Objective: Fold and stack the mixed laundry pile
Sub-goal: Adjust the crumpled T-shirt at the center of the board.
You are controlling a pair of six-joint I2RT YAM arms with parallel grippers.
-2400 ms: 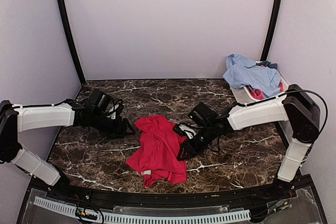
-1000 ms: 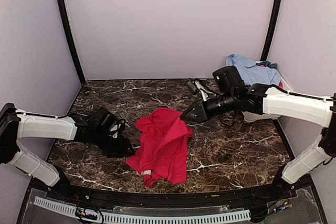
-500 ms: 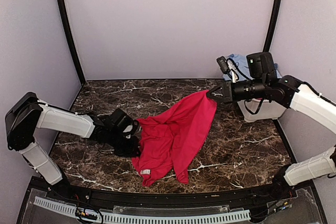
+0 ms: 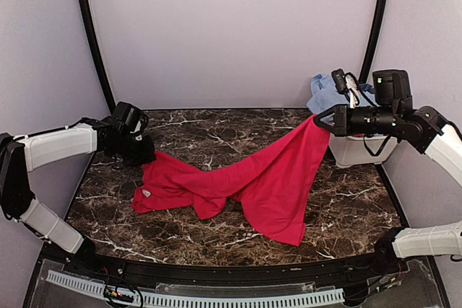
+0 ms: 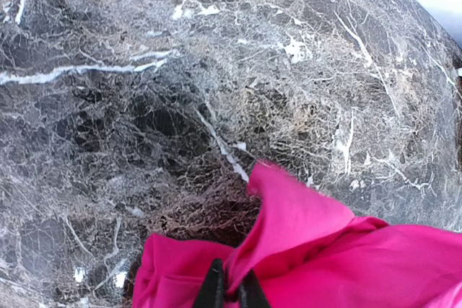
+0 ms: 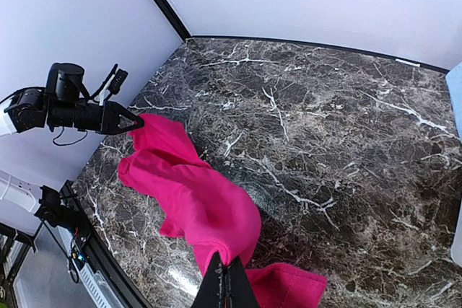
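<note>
Spanning the table (image 4: 346, 200), the red garment (image 4: 267, 178) is clamped at both ends — left gripper (image 4: 146, 151) at nine o'clock, right gripper (image 4: 319, 118) raised at two o'clock.

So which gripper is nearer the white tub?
Right. The right gripper hangs beside the tub; the left gripper is across the table. Both grip the red garment.

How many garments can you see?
At least 4: a red garment stretched between left gripper and right gripper; a light-blue shirt over the tub; dark-blue and red cloth in the tub.
</note>
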